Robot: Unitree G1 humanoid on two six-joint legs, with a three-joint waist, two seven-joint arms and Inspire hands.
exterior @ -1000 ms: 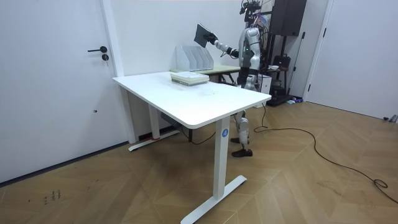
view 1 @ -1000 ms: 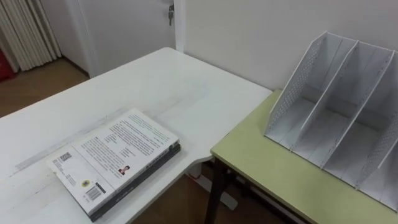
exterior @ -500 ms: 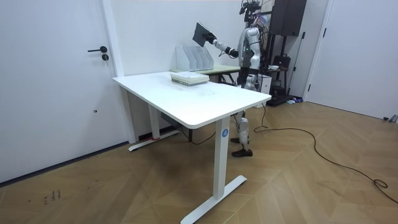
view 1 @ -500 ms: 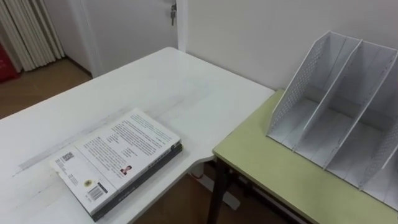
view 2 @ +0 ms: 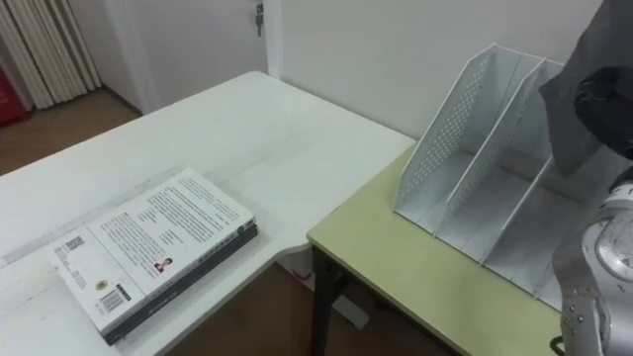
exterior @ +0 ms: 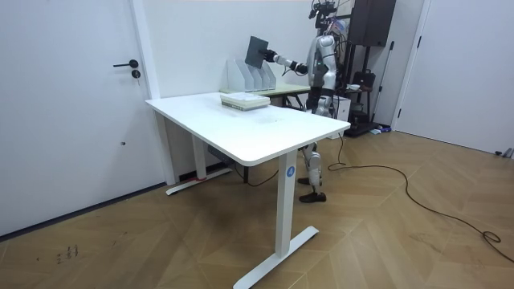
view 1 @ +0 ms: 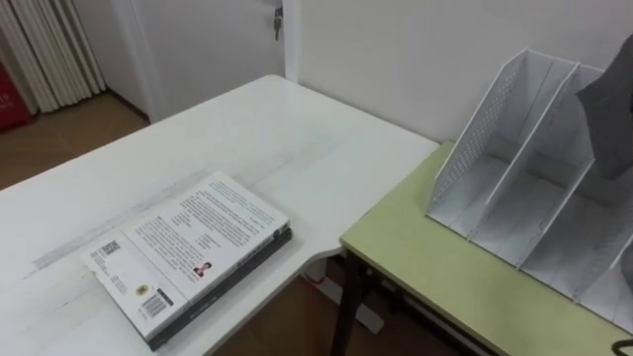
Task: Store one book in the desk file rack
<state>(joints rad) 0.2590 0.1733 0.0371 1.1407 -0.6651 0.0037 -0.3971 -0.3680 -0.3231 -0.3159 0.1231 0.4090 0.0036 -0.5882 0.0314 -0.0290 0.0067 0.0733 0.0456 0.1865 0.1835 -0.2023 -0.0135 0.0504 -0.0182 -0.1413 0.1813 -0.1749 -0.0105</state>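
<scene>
**Left eye view.** The white tabletop [view 1: 247, 138] carries a stack [view 1: 188, 252] of books lying flat near its front edge, with a pale printed cover uppermost. The adjoining green tabletop [view 1: 425, 267] carries the rack [view 1: 495, 129]. The rack is white, with a perforated end wall and slanted dividers, and nothing is seen in its compartments. A corner of a dark book [view 1: 611, 119] enters at the upper right, above the rack's dividers and apart from them.

**Right eye view.** The book [view 2: 584, 49] hangs in the air over the rack, tilted, and is not yet between any two dividers. The right robot hand [view 2: 605, 109] is clamped on its lower part, with dark fingers curled round the cover. Which compartment lies directly beneath cannot be told.

**Room view.** The robot stands behind the green tabletop with its right arm stretched toward the room view's left. The book [exterior: 259, 50] is held roughly upright above the rack [exterior: 245, 76]. The stack [exterior: 245, 101] lies just in front on the white tabletop.

**Assessment.**
- The step in hand is lowering the book into a compartment, and storage is not yet done.
- The book looks stiff and bound, of moderate weight, with a smooth cover that may slide in the fingers.
- Held by one edge, it will tend to swing, so a firm grip close to the spine is the sound hold. That grip leaves the leading edge free to enter first.
- The book's edge needs aligning with the dividers before descent.
- The rack appears light and unfixed, so a knock on a divider could shove or tip it.
</scene>
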